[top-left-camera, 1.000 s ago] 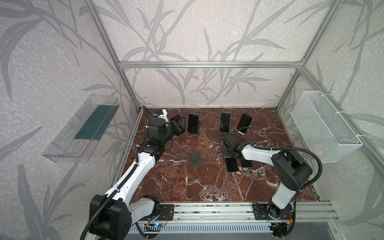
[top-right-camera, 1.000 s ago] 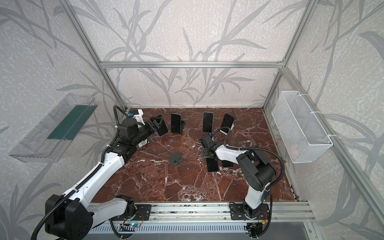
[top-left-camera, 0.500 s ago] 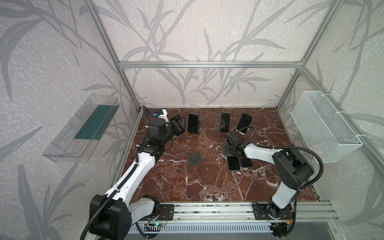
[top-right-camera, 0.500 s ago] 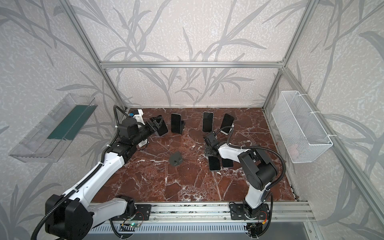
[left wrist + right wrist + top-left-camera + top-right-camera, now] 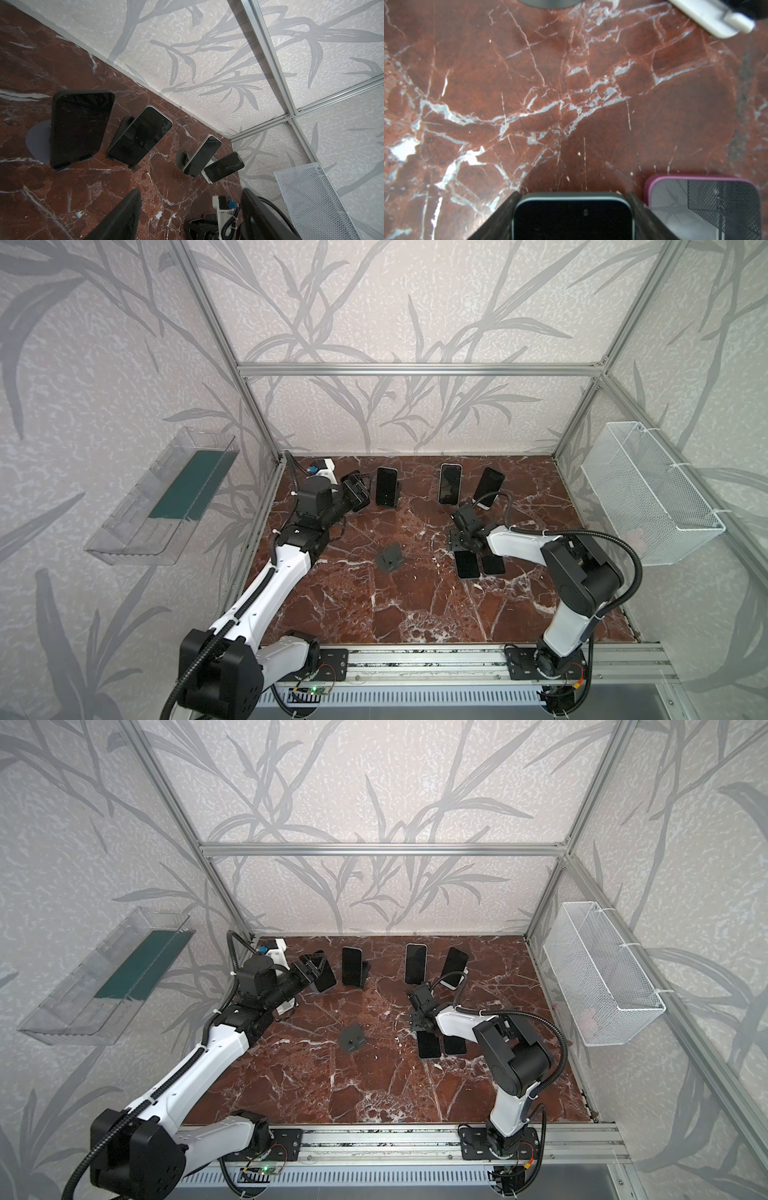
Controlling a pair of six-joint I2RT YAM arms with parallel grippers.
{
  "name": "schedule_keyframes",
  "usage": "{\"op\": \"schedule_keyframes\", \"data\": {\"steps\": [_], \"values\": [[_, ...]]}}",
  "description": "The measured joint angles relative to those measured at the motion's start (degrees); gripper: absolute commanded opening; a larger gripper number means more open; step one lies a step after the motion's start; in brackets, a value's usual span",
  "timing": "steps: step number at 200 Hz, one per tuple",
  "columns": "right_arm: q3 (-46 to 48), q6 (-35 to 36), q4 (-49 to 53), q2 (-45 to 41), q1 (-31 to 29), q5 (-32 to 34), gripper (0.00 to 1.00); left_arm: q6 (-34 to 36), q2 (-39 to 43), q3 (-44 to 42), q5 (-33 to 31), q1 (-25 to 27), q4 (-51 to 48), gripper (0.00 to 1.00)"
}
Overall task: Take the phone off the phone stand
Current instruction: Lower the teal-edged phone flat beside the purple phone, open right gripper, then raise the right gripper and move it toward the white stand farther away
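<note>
1. Right fingers (image 5: pixel 500 224) flank a black, pale-rimmed phone (image 5: pixel 573 220) lying flat on the red marble bench (image 5: pixel 550 104); whether gripping, I cannot tell.
2. Left fingers (image 5: pixel 124 214) gape empty before the black phone (image 5: pixel 81 128) leaning on its grey round-footed stand (image 5: pixel 36 143), likely next.

The surface (image 5: pixel 415 593) looked like polished red-brown marble with white veins, smooth and faintly glossy. The black-cased phone (image 5: pixel 79 128) had a glossy, mirror-like glass screen, and its round stand (image 5: pixel 34 141) was matt grey. The purple phone case (image 5: pixel 695 177) looked matt and rubbery. The wire basket (image 5: pixel 648 497) was white-coated metal mesh, the frame bar (image 5: pixel 415 369) brushed aluminium, and the wall bin (image 5: pixel 124 531) clear plastic.
</note>
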State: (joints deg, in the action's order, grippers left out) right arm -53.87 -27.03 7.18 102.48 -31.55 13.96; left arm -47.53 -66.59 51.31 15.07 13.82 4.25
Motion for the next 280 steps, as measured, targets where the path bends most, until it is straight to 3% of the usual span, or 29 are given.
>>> {"op": "schedule_keyframes", "data": {"steps": [137,173,217,280], "values": [[1.22,-1.46,1.75,-2.93,0.0,-0.26,0.84,-0.68,-0.02,0.0,0.07,0.0,0.04,0.76],[0.61,-0.42,5.84,-10.71,0.0,-1.07,0.91,-0.79,-0.15,0.0,0.07,0.0,0.09,0.76],[0.83,-0.83,9.79,-23.67,0.0,-1.44,0.93,-1.07,-0.83,-0.02,0.02,0.0,0.04,0.76],[11.93,-1.64,19.28,-41.62,-0.04,1.01,0.94,-0.7,-2.78,0.0,0.04,0.0,0.15,0.76]]}}
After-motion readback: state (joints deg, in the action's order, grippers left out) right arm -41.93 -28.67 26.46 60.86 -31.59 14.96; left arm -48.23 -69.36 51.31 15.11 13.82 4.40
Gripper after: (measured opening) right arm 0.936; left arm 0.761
